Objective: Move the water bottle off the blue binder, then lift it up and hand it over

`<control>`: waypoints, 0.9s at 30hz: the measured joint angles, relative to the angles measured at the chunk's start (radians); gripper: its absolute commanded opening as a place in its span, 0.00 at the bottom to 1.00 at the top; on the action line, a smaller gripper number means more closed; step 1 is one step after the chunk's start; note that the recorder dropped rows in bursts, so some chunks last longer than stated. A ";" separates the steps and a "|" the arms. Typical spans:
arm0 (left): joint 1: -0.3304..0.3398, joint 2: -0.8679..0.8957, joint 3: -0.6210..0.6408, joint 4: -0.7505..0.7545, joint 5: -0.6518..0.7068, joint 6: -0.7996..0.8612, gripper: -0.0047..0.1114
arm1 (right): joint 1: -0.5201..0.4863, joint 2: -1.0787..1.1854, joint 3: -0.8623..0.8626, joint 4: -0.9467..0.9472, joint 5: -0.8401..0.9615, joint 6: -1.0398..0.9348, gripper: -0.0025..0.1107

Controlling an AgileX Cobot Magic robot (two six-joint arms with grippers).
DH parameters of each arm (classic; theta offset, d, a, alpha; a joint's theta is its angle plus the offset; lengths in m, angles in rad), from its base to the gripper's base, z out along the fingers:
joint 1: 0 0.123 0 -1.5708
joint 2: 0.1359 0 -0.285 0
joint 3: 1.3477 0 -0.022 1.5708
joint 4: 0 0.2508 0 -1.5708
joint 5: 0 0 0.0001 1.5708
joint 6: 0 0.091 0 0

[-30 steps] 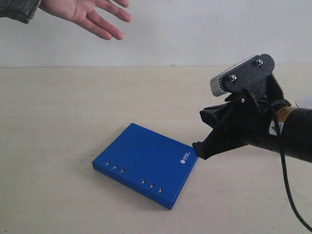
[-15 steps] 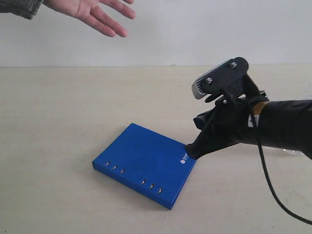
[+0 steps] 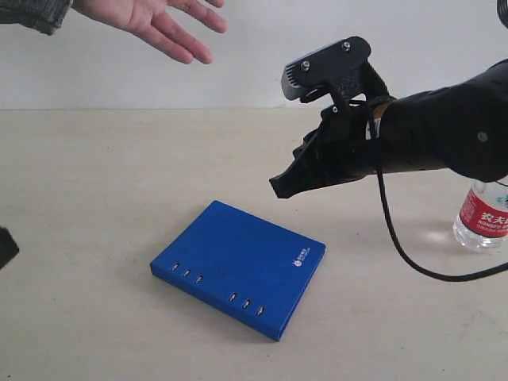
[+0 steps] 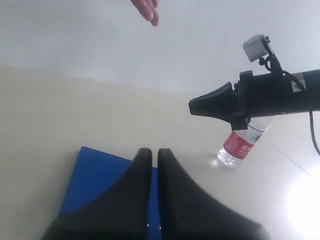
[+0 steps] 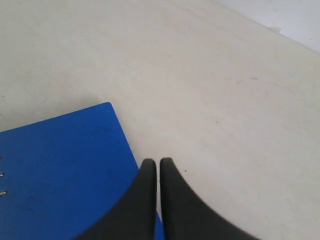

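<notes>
Person's bare palm (image 3: 151, 20): open, fingers spread, over the far-left side of the pale table (image 3: 95, 175).
Left hand (image 4: 154, 151): black, fingers nearly touching, empty.
Flat bright-blue rectangular binder (image 3: 238, 267): lying flat, mid-table.
Right hand (image 3: 279, 188): black, fingers pressed narrow, empty, raised in the air by the binder's far edge.
Clear plastic water bottle (image 3: 482, 216): red-labelled, standing on the table, well apart from the binder, top hidden behind the right arm.

left gripper (image 4: 151, 152) and right gripper (image 3: 279, 187); fingers (image 5: 142, 200) together on both
</notes>
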 measured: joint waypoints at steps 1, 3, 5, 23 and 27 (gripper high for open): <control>0.000 0.051 -0.038 -0.002 0.001 0.041 0.08 | 0.000 0.000 0.000 0.002 0.004 0.000 0.02; 0.000 0.141 -0.142 -0.006 0.001 0.133 0.08 | 0.000 0.000 0.000 0.008 0.008 0.008 0.02; 0.000 0.243 -0.261 -0.008 0.032 0.211 0.08 | 0.000 0.000 0.000 0.021 0.012 0.012 0.02; -0.139 1.069 -0.359 -0.022 0.096 0.090 0.08 | 0.000 0.015 -0.001 0.073 0.182 -0.096 0.02; -0.178 1.181 -0.379 -0.022 0.018 0.059 0.08 | 0.000 0.015 -0.001 0.078 0.146 -0.151 0.02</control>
